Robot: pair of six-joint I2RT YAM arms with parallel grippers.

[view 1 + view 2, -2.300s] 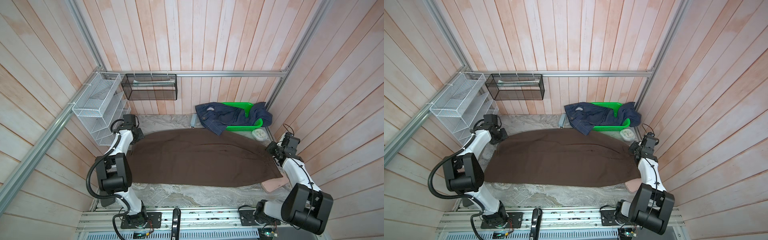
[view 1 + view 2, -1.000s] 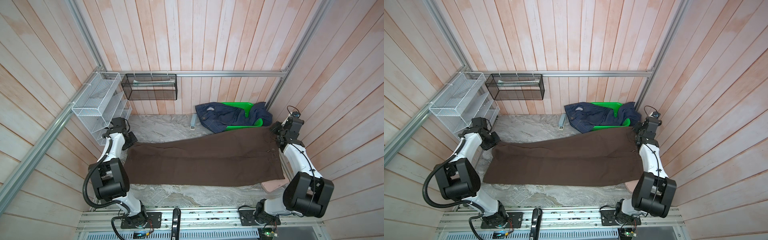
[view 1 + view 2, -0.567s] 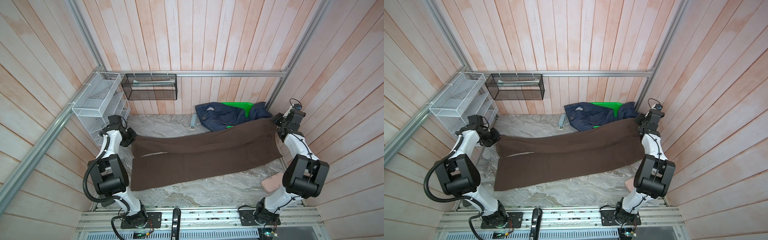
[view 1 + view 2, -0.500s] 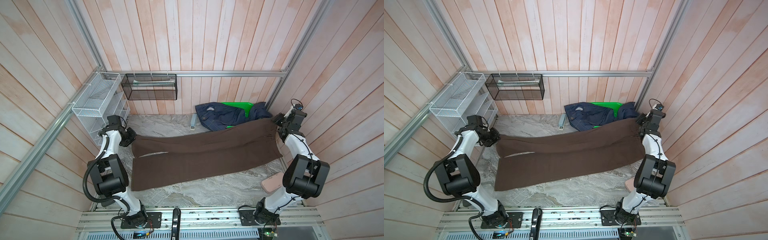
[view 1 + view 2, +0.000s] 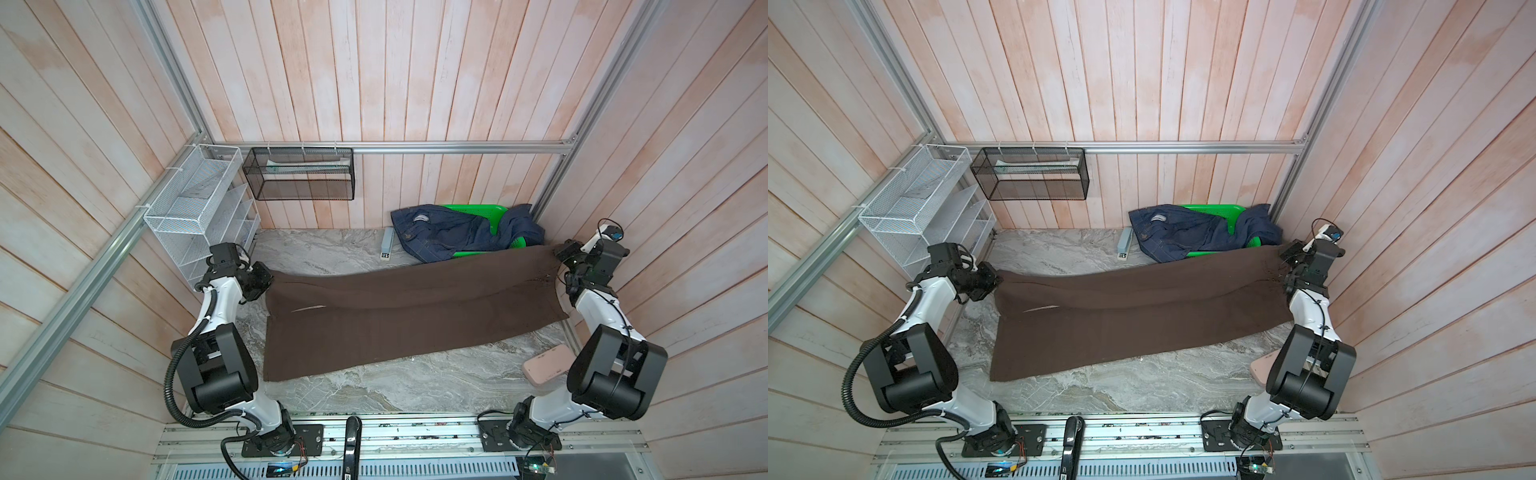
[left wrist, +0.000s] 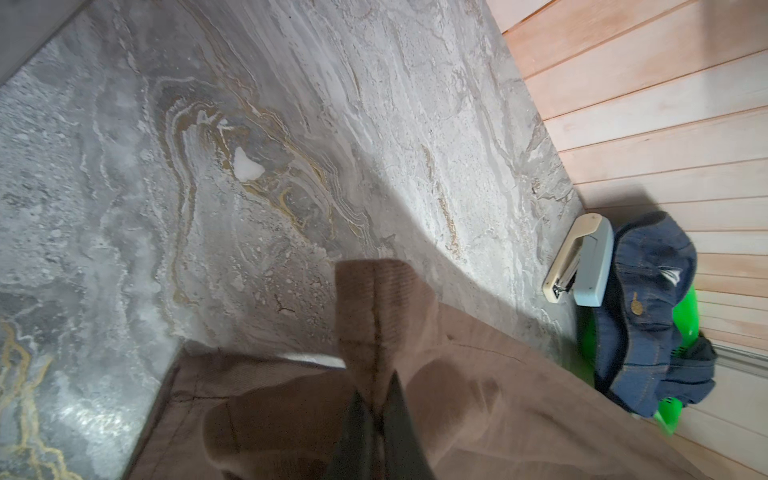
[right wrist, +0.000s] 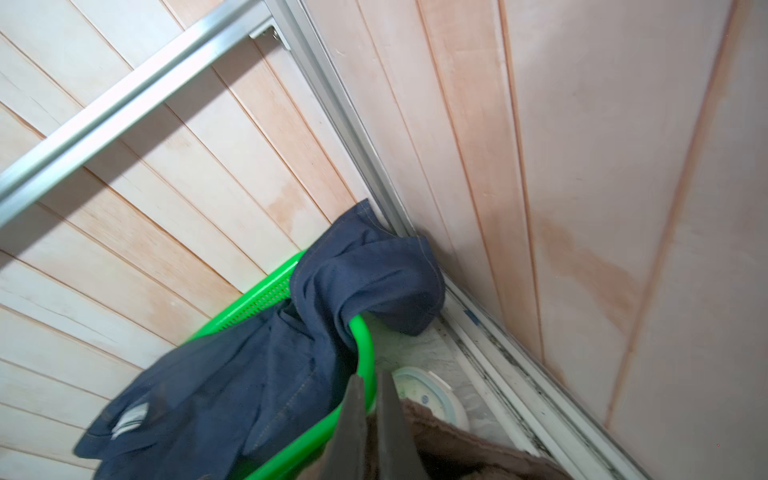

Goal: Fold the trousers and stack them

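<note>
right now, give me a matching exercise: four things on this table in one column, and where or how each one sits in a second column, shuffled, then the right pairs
Things
1. long dark brown cloth trousers
2. dark blue denim garment
3. pale grey stapler
4. flat pink rectangular case

States
a. draped over the green plastic basket
b. flat on the grey marble table, near its front right corner
c. pinched at its ends by the left end effector and the right end effector
d. on the table beside the basket, at the foot of the wooden back wall

Pairs: 1-c, 2-a, 3-d, 4-b
</note>
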